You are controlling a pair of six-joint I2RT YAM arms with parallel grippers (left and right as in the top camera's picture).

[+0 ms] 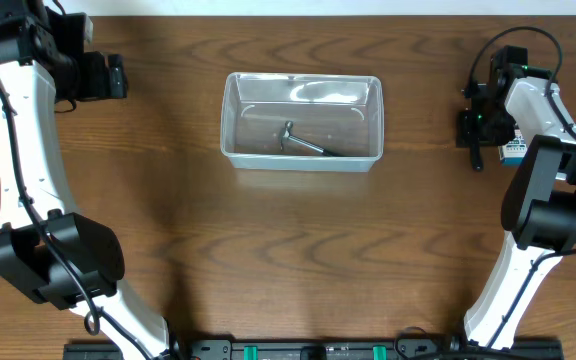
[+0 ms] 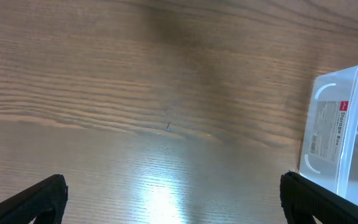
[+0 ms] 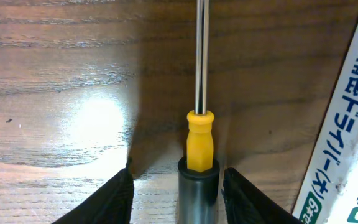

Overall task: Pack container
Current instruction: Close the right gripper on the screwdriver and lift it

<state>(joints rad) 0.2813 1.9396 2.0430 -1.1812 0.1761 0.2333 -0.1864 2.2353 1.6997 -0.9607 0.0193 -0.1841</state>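
Screwdriver handle [image 3: 199, 146] is straddled by the right gripper [image 3: 178, 185]; whether it is clamped cannot be told. The left gripper [image 2: 173, 199] is held wide open near the container [image 2: 347, 130].

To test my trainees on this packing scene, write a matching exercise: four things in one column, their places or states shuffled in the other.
Things:
1. screwdriver
2. metal tool
3. left hand
4. blue-and-white box

Places or states:
A. lying inside the container
B. handle straddled by the right hand
C. wide open over bare table, left of the container
D. on the table right beside the screwdriver

Pairs: 1-B, 2-A, 3-C, 4-D
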